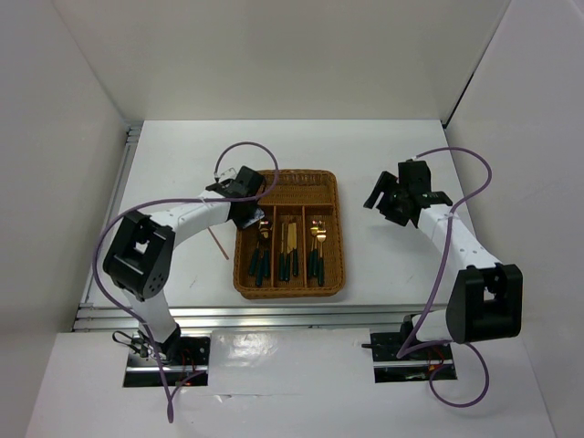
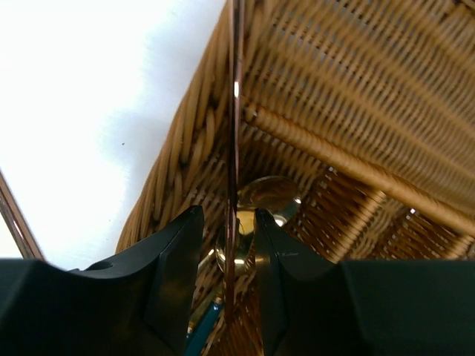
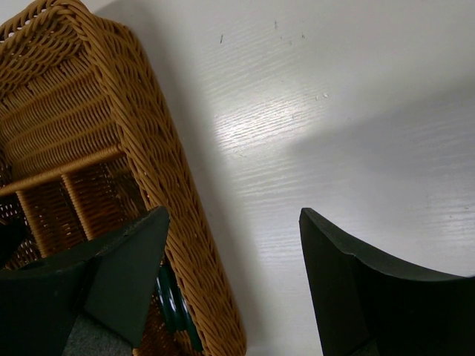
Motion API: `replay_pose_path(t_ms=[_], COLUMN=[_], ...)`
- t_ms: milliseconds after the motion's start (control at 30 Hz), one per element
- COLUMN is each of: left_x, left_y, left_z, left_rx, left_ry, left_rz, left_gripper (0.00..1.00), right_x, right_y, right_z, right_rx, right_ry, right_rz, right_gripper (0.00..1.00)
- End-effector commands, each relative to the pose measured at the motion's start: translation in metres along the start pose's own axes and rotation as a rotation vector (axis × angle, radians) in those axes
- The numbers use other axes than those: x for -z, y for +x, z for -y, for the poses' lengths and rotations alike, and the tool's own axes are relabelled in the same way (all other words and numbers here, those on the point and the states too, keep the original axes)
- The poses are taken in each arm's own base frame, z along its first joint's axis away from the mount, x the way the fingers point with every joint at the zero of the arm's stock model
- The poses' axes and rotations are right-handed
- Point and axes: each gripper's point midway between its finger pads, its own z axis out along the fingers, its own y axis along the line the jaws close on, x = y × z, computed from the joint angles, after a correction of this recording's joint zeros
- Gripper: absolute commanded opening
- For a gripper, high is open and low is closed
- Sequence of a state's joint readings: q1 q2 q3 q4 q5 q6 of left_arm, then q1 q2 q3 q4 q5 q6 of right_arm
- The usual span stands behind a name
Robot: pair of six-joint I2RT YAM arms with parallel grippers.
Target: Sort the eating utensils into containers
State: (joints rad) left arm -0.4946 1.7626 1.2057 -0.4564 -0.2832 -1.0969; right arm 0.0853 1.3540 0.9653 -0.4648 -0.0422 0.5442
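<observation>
Black left hand [image 2: 227, 216] straddles a thin glossy chopstick [image 2: 236, 111] above woven tray [image 2: 356, 96].

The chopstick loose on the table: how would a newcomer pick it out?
Find the brown wicker tray mid-table. Just off its left wall, a thin copper-brown chopstick lies slanted on the white table. Unlike the green-handled cutlery, it sits outside the tray.

White table [image 1: 182, 164] boxed in by plain white walls [image 1: 274, 55]; metal rail [image 1: 228, 315] fitted along near edge; evenly lit.

No text, label, brand, number or sign is readable in any view.
</observation>
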Motion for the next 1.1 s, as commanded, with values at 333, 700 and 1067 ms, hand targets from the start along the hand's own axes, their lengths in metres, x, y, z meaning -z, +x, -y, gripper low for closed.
replay_pose_path(t_ms=[333, 700, 1067], left_x=[-0.016, 0.02, 0.099], left_y=[-0.008, -0.03, -0.081], left_z=[0.001, 0.018, 0.072], left_rx=[0.027, -0.035, -0.269], left_ry=[-0.044, 0.013, 0.218], left_rz=[0.054, 0.086, 0.182], left_gripper=[0.32, 0.12, 0.11], right_x=[0.003, 0.001, 0.002], right_y=[-0.018, -0.017, -0.021], right_z=[-0.008, -0.007, -0.008], right_rx=[0.02, 0.02, 0.02], right_ry=[-0.014, -0.009, -0.007], right_rz=[0.05, 0.043, 0.057], right_gripper=[0.79, 0.79, 0.79])
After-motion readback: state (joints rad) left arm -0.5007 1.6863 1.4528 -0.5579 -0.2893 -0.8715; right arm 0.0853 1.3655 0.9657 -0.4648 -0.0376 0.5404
